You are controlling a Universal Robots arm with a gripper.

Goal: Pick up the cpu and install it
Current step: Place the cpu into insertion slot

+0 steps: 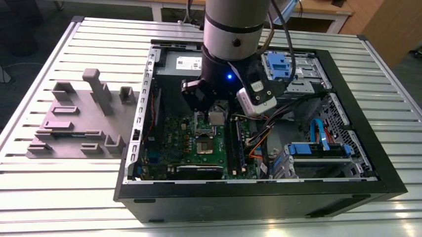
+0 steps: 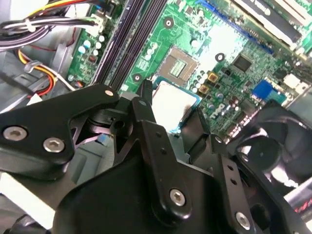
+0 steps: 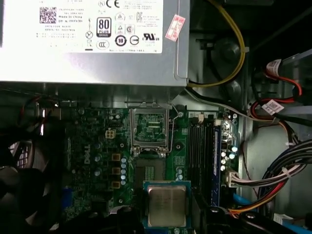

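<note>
The two black metal fingers [image 2: 151,136] of the gripper [image 2: 171,105] are clamped on opposite edges of the one cpu [image 2: 168,100]. It is a flat square chip with a dull silver-grey top and a thin blue-green rim. It hangs level over the green motherboard [image 1: 173,143], just off the single empty square socket [image 2: 181,66]. In the exterior view the cpu sits at one o'clock from that socket. How high it hangs above the board is hard to judge.

Beside the socket run what look like four long memory slots [image 3: 204,156]. The board lies in a black metal case [image 1: 264,197], open on top, along with one silver power supply [image 3: 92,39], one black fan [image 2: 273,151] and bundled coloured cables [image 3: 278,170]. At nine o'clock from the case, one grey plastic fixture block [image 1: 79,118] with several uprights rests on the ribbed aluminium table [image 1: 66,197].
</note>
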